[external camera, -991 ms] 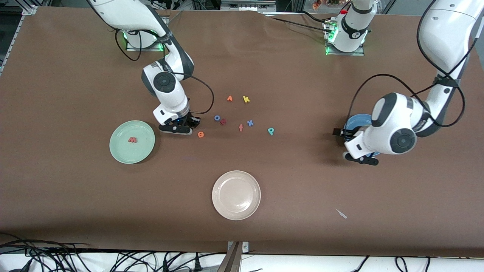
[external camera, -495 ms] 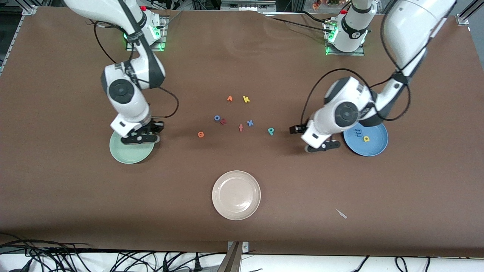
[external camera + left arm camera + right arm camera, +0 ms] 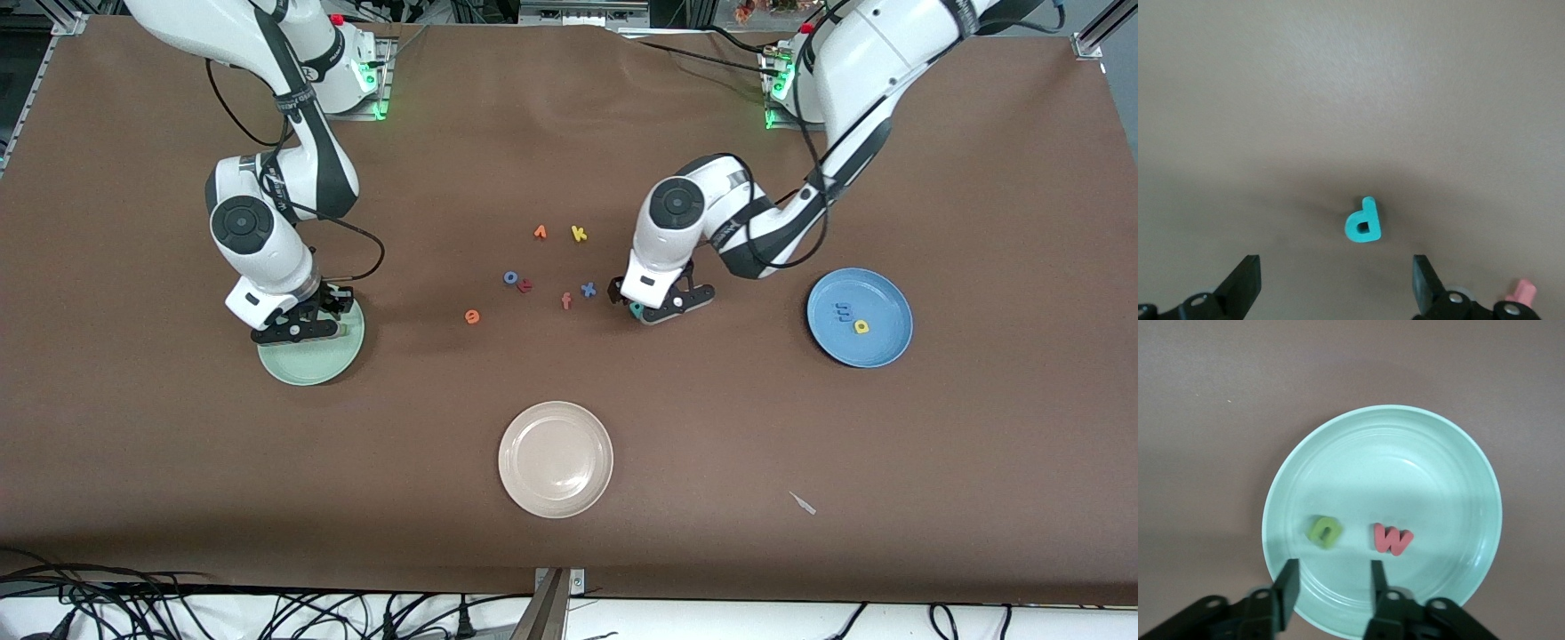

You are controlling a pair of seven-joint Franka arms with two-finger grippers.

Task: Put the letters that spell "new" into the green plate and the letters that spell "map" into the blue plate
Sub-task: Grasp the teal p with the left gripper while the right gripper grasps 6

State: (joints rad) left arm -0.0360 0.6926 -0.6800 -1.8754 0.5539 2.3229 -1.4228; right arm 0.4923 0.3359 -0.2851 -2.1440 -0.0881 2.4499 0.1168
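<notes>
My right gripper [image 3: 298,329] [image 3: 1333,587] hangs open over the green plate [image 3: 311,366] [image 3: 1425,453] with nothing between its fingers. The green n [image 3: 1324,531] and red-pink w [image 3: 1392,539] lie in that plate, side by side. The orange e [image 3: 472,316] lies on the table between the green plate and the letter cluster. My left gripper [image 3: 651,311] [image 3: 1335,283] stands wide open, low over the teal p [image 3: 637,309] [image 3: 1364,223], which lies flat on the table. The blue plate [image 3: 880,298] holds the blue m [image 3: 842,310] and yellow a [image 3: 861,326].
Loose letters lie mid-table: blue o [image 3: 511,277], a red letter [image 3: 525,285], salmon f [image 3: 566,301] [image 3: 1520,291], blue x [image 3: 588,289], an orange angular letter [image 3: 540,232] and yellow k [image 3: 579,234]. A cream plate [image 3: 556,459] sits nearer the front camera.
The right gripper travelled from the letter cluster to over the green plate and opened; the n now lies in the plate. The left arm swung from the blue plate to over the teal p.
</notes>
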